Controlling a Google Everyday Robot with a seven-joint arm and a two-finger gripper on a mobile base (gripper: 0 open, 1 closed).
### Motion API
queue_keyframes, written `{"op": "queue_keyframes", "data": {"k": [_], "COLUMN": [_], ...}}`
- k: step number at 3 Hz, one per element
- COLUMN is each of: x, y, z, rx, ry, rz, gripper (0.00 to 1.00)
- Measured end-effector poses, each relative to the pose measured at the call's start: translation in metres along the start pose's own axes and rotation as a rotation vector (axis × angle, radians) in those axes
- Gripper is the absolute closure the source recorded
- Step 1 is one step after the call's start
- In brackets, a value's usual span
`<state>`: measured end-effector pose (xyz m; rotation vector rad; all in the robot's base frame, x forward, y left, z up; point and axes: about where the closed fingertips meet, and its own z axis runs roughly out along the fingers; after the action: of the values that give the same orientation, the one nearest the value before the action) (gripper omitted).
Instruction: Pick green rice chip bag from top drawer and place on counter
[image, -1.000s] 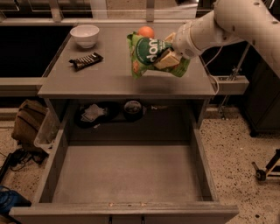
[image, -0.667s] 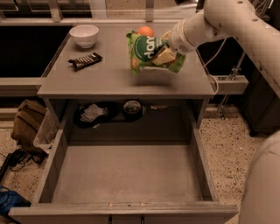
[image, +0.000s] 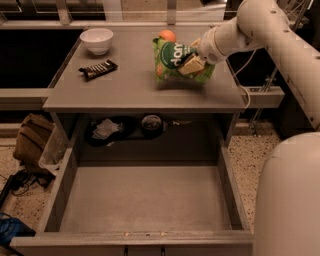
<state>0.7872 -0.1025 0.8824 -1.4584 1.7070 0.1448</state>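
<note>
The green rice chip bag (image: 172, 61) is bright green with a dark round logo and white lettering. It hangs just above the right half of the grey counter (image: 135, 87), tilted. My gripper (image: 192, 62) is shut on the bag's right side, with a pale finger (image: 191, 65) lying across its front. The white arm reaches in from the upper right. The top drawer (image: 145, 197) stands pulled out below the counter, with a bare flat bottom.
On the counter are a white bowl (image: 96, 39) at the back left, a small black candy bar (image: 98, 69) in front of it, and an orange fruit (image: 167, 35) behind the bag. Dark items (image: 125, 125) lie under the counter. A brown bag (image: 32, 140) sits on the floor at left.
My gripper and the bag have shifted slightly right and down toward the counter. The arm has swung nearer the camera at the right.
</note>
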Motion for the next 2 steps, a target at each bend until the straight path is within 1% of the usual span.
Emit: {"op": "queue_keyframes", "data": {"k": [1, 2], "x": [0.006, 0.0061], "y": [0.0048, 0.0069], "z": [0.0145, 0.0141], "rx": [-0.067, -0.082], "ry": [-0.016, -0.016], "rz": [0.03, 0.03], "gripper": [1.0, 0.82]}}
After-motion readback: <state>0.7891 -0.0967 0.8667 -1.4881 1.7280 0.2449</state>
